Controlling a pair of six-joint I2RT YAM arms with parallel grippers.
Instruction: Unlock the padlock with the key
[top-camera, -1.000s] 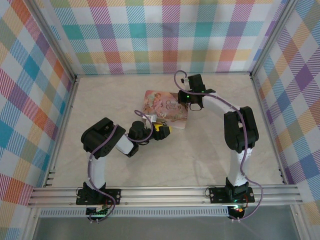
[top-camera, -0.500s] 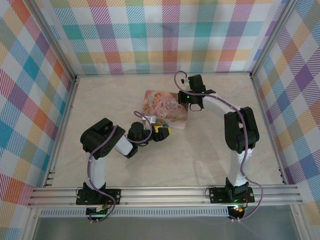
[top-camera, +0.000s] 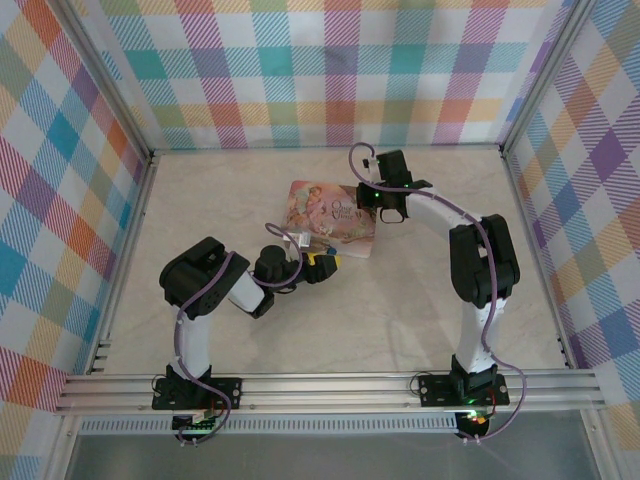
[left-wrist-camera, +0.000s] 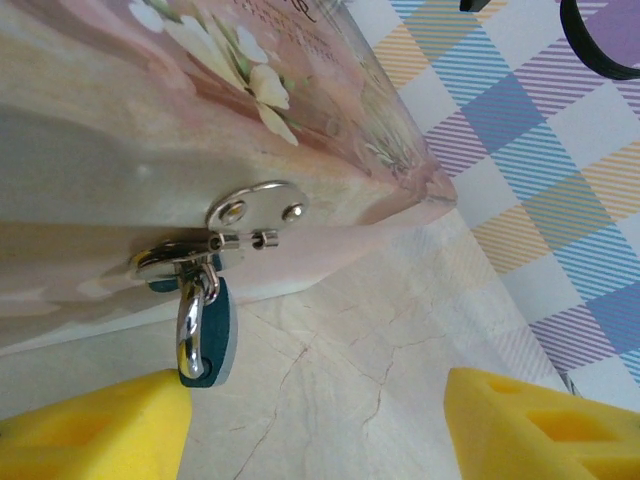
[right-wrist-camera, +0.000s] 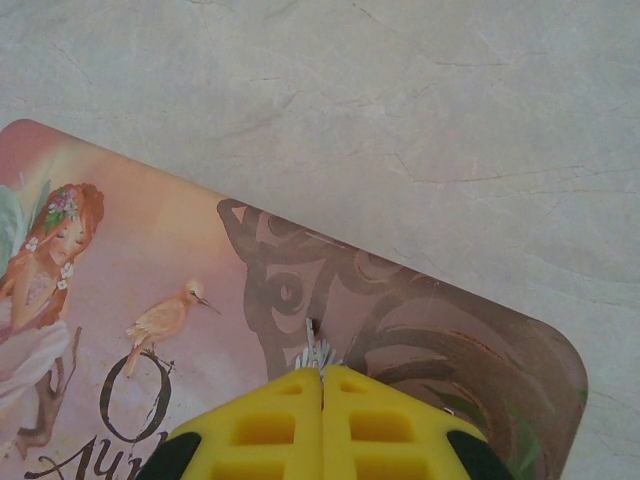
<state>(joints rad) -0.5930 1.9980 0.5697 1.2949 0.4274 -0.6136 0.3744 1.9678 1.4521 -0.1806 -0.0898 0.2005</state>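
Pastel plaid walls (top-camera: 330, 70) all round, and a pale marble-look bench (top-camera: 400, 300) underneath. A pink illustrated tin (top-camera: 325, 205) lies flat roughly mid-bench, with both arms reaching in to it.

From the left wrist cam you're looking at the tin's side, where a little silver hasp (left-wrist-camera: 255, 212) is riveted on. The padlock (left-wrist-camera: 207, 335) hangs off that hasp by its shiny shackle, with its teal-blue body dangling down toward the bench. The left tool (left-wrist-camera: 315, 425) is released: its yellow pads (left-wrist-camera: 90, 430) are spread wide with bare bench between them. The padlock sits just above the inner corner of the pad at the lower left of that view. Can't tell if they actually touch, but it's close.

The right tool (right-wrist-camera: 322, 385) is over the tin's lid, near the corner with the dark swirly artwork and beside the little painted bird. It's clenched, pads pressed flat together, pinching the key (right-wrist-camera: 317, 350). Just a tiny grey metal tip pokes out from the seam between the pads, pointing at the lid.
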